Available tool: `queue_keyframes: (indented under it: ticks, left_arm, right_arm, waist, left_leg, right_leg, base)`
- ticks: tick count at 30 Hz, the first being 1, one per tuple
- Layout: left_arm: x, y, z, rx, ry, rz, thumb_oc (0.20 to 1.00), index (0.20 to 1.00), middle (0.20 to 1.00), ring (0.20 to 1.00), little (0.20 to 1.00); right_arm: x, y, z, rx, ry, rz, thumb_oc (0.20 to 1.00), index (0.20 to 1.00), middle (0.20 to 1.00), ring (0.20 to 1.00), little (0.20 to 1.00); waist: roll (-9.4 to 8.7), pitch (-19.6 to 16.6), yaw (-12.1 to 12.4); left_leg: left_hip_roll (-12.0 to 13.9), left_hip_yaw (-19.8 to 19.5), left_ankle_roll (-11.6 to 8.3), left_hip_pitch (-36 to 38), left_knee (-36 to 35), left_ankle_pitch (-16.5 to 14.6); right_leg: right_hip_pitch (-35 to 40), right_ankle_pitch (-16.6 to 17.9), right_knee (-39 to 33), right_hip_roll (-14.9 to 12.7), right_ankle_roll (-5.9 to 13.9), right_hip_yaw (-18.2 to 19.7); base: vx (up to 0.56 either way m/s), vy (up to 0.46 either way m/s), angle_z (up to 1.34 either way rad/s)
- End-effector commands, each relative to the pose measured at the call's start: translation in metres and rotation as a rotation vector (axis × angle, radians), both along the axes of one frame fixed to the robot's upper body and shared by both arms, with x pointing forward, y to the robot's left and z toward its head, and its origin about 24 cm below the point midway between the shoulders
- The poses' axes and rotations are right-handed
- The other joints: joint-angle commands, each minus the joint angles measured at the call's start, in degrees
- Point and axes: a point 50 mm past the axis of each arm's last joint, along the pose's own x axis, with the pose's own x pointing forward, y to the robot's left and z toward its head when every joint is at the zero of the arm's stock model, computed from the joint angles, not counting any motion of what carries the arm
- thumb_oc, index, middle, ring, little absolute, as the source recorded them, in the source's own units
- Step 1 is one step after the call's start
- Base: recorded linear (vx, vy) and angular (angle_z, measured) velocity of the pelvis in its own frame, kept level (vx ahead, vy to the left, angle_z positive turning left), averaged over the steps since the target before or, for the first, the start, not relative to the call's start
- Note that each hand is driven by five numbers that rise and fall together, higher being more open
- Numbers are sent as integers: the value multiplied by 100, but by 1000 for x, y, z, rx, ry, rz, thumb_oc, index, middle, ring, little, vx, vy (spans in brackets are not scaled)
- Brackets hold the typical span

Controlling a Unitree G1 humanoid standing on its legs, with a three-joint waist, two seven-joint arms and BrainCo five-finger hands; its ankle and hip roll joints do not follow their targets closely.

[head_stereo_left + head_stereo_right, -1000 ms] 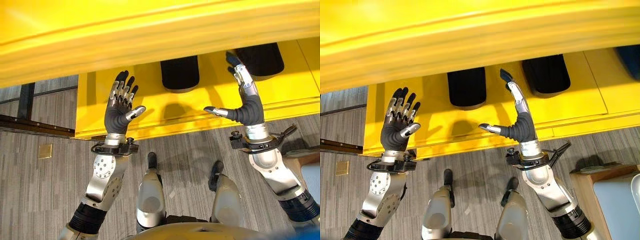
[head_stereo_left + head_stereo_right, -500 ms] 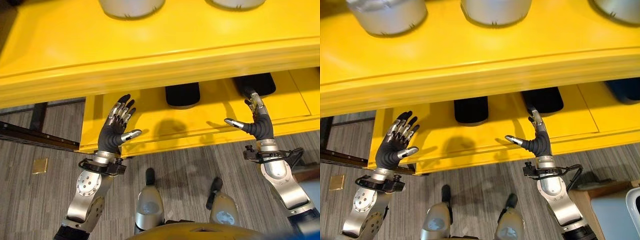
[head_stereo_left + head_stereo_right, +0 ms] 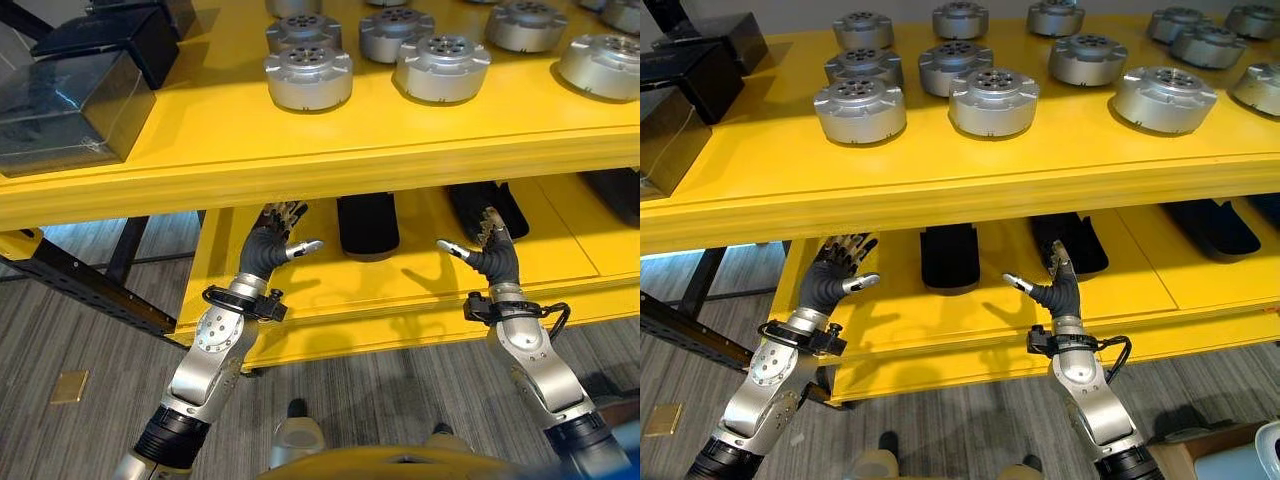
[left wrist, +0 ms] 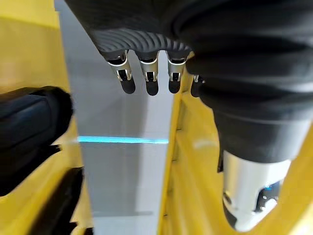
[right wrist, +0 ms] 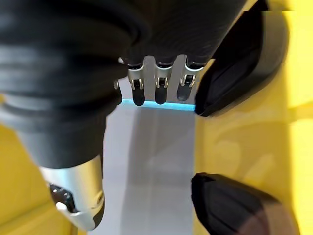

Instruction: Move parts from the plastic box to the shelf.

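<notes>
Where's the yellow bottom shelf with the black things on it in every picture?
Left eye view: lower shelf, a band across the middle, beneath the upper shelf.
Right eye view: the same middle band.
Left wrist view: yellow surface beside a black part.
Right wrist view: yellow surface between two black parts.
Shared landmark: the black parts lying on it.

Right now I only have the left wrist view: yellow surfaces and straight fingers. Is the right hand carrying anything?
Observer: No. The right hand is open and empty, held over the lower shelf.
Operator: What's between the two hands?
Observer: A black part lying on that shelf, between the left hand and the right. Neither touches it.
Operator: And the upper shelf?
Observer: The upper shelf holds rows of silver round parts, with black boxes at its left end.
</notes>
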Motion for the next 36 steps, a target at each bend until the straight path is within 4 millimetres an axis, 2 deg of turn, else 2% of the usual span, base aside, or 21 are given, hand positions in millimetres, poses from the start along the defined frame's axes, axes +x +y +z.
queue_keyframes:
  ticks: [1,5,7,10,11,12,13,15,16,17,18,20,21,22,23,26,29,32,36]
  left_arm:
    - [11,-6,32,22,-137,-24,1000,1000,1000,1000,1000]
    - [19,-21,37,29,-140,-62,1000,1000,1000,1000,1000]
    - [24,-33,42,51,-150,-104,1000,1000,1000,1000,1000]
    - [28,-37,43,84,-148,-105,1000,1000,1000,1000,1000]
    - [29,-36,42,110,-152,-97,1000,1000,1000,1000,1000]
    - [29,-35,41,118,-151,-92,1000,1000,1000,1000,1000]
    - [28,-32,40,136,-153,-70,1000,1000,1000,1000,1000]
    - [26,-29,36,149,-142,-53,1000,1000,1000,1000,1000]
    - [22,-24,31,138,-124,-35,1000,1000,1000,1000,1000]
    - [18,-19,25,140,-103,-23,1000,1000,1000,1000,1000]
    - [12,-16,21,138,-111,-9,1000,1000,1000,1000,1000]
    - [8,-14,21,136,-120,3,1000,1000,1000,1000,1000]
    - [3,-10,21,126,-140,27,1000,1000,1000,1000,1000]
    - [-1,1,28,115,-190,84,1000,1000,1000,1000,1000]
    - [-2,5,30,112,-211,112,1000,1000,1000,1000,1000]
    - [-11,19,35,97,-298,221,1000,1000,1000,1000,1000]
    - [-23,30,44,103,-408,331,1000,1000,1000,1000,1000]
    - [-32,38,51,79,-459,356,1000,1000,1000,1000,1000]
    - [-33,29,51,93,-467,188,1000,1000,1000,1000,1000]
  right_arm:
    - [13,-4,25,71,-116,-47,1000,1000,1000,1000,1000]
    - [20,-10,22,163,-84,-99,1000,1000,1000,1000,1000]
    - [26,-20,17,216,-77,-174,1000,1000,1000,1000,1000]
    - [24,-26,13,228,-80,-249,1000,1000,1000,1000,1000]
    - [21,-29,10,239,-79,-281,1000,1000,1000,1000,1000]
    - [20,-30,9,244,-79,-293,1000,1000,1000,1000,1000]
    - [18,-30,6,252,-73,-315,1000,1000,1000,1000,1000]
    - [17,-30,3,270,-58,-334,1000,1000,1000,1000,1000]
    - [18,-28,1,274,-49,-330,1000,1000,1000,1000,1000]
    - [17,-29,-1,261,-43,-344,1000,1000,1000,1000,1000]
    - [16,-31,-1,240,-40,-333,1000,1000,1000,1000,1000]
    - [16,-32,1,231,-43,-324,1000,1000,1000,1000,1000]
    - [17,-33,5,221,-50,-309,1000,1000,1000,1000,1000]
    - [21,-33,13,203,-85,-290,1000,1000,1000,1000,1000]
    - [22,-32,15,191,-97,-284,1000,1000,1000,1000,1000]
    - [23,-32,29,105,-167,-292,1000,1000,1000,1000,1000]
    - [17,-37,42,40,-225,-313,1000,1000,1000,1000,1000]
    - [8,-44,50,-7,-274,-360,1000,1000,1000,1000,1000]
    - [4,-44,44,-4,-249,-427,1000,1000,1000,1000,1000]
  waist:
    - [-214,301,21]
    - [-312,414,-24]
    - [-438,578,-44]
    - [-560,687,-54]
    - [-626,733,-41]
    - [-647,749,-31]
    - [-667,786,-9]
    - [-678,812,27]
    - [-673,822,4]
    - [-598,754,-58]
    - [-418,647,-35]
    - [-374,591,0]
    - [-301,508,84]
    - [-306,455,195]
    - [-315,450,235]
    - [-319,417,333]
    - [-327,405,314]
    - [-322,399,258]
    - [-283,360,16]
  left_leg:
    - [274,165,44,269,445,-160]
    - [252,277,64,91,940,-362]
    - [295,371,144,-186,1676,-696]
    - [381,469,273,-388,2202,-987]
    - [429,555,358,-466,2425,-1149]
    - [443,609,388,-475,2482,-1199]
    - [475,754,433,-435,2549,-1280]
    - [459,954,478,-353,2523,-1304]
    - [262,1121,624,-238,2332,-1354]
    - [15,1231,846,-208,2048,-1316]
    - [-141,1315,940,-85,1554,-1216]
    - [-193,1376,958,-53,1375,-1117]
    - [-250,1459,972,-24,1137,-972]
    - [-227,1553,786,-111,1004,-762]
    - [-184,1571,700,-160,984,-663]
    - [-18,1645,391,-270,723,-274]
    - [132,1705,191,-350,525,-26]
    - [202,1756,104,-331,352,59]
    - [254,1848,94,-170,230,69]
  right_leg:
    - [382,-6,59,-236,218,162]
    - [279,63,137,-312,268,234]
    - [190,198,176,-462,371,328]
    - [234,458,33,-621,461,404]
    - [280,736,-135,-776,492,325]
    - [308,869,-226,-843,503,251]
    - [346,1069,-376,-939,500,37]
    - [336,1241,-473,-1019,481,-227]
    - [40,1355,26,-1057,461,-170]
    - [-181,919,781,-770,341,-56]
    - [-257,358,1645,-561,214,-264]
    - [-265,127,1855,-526,128,-357]
    - [-206,-151,1991,-438,-2,-534]
    - [151,-325,1264,-163,-79,-691]
    - [262,-332,952,-78,-106,-738]
    - [501,-234,162,118,-53,-791]
    - [540,-152,-181,202,-1,-875]
    - [503,-139,-272,244,-9,-949]
    - [327,-222,-131,387,-146,-871]
  base:
    - [-15,100,-3]
    - [-106,158,-14]
    - [-213,211,-35]
    - [-165,155,-25]
    - [-142,127,-33]
    - [-156,153,-38]
    - [-111,134,-46]
    - [-141,179,-71]
    - [-231,327,-124]
    - [-237,426,-127]
    - [-156,319,-92]
    - [-65,92,-25]
    - [-70,-192,-56]
    - [-70,-292,-83]
    - [-44,-344,-89]
    - [-32,-270,-69]
    - [-56,-181,-27]
    - [-53,-170,-19]
    - [13,-193,-12]
